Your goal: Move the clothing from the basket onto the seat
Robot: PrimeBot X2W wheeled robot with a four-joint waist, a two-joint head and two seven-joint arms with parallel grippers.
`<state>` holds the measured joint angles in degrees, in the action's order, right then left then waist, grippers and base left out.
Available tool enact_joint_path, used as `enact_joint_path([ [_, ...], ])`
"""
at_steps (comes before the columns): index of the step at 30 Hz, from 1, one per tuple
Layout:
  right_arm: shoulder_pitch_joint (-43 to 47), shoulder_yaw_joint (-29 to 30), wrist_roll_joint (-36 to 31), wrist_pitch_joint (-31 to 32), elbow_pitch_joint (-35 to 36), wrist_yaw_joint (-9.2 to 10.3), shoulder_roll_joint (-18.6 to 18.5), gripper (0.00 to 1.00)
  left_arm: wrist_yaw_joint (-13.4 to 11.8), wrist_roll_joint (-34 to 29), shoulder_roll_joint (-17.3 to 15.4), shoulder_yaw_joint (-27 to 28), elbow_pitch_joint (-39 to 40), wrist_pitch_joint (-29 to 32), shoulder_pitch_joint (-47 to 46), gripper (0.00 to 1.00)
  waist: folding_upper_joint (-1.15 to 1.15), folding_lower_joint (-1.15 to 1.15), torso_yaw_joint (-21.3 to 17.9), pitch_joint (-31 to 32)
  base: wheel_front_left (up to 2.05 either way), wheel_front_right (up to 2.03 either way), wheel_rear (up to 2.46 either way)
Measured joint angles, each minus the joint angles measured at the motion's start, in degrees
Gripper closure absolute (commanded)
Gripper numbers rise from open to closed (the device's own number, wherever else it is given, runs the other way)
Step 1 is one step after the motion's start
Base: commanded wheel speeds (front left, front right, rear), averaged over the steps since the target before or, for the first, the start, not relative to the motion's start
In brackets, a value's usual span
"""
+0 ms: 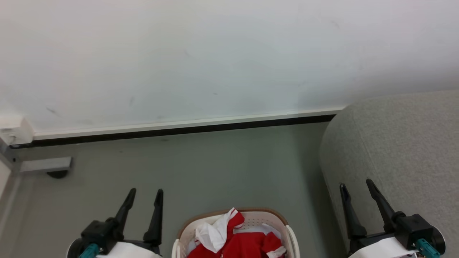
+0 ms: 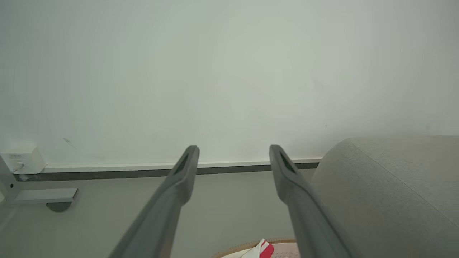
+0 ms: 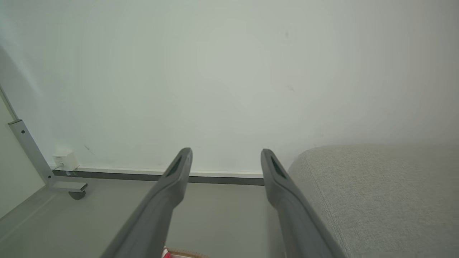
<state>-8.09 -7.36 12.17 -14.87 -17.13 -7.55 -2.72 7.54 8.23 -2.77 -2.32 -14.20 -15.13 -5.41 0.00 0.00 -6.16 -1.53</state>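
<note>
The left gripper (image 1: 146, 191) and right gripper (image 1: 355, 184) hang spread wide and empty on either side of the basket (image 1: 276, 215), probably poised to reach in. The clothing (image 1: 244, 247) lies heaped inside it, just beside the seat (image 1: 401, 143).

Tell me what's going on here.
Nothing is being handled yet. The left gripper and right gripper hang on either side of the basket, jaws open and empty. The red and white clothing lies heaped in the basket, which sits on the floor. The seat stands to the basket's right, with no clothing on the part in view.
</note>
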Motion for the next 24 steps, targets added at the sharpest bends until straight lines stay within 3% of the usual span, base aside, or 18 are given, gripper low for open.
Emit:
enact_joint_path([
  [7,-0.25,0.19,1.05,-0.08,0.64,0.0,0.01,0.0,-0.01,-0.23,-1.72,-3.57,-5.42,0.0,-1.63,0.0,0.0,0.0,-3.53,-2.57,0.0,0.0,0.0],
  [24,-2.52,1.66,3.88,-0.08,3.86,0.0,0.0,0.0,0.0,3.61,-11.07,-29.1,-32.41,0.46,-16.65,0.0,0.0,0.01,-11.65,-12.69,0.0,0.0,0.0],
])
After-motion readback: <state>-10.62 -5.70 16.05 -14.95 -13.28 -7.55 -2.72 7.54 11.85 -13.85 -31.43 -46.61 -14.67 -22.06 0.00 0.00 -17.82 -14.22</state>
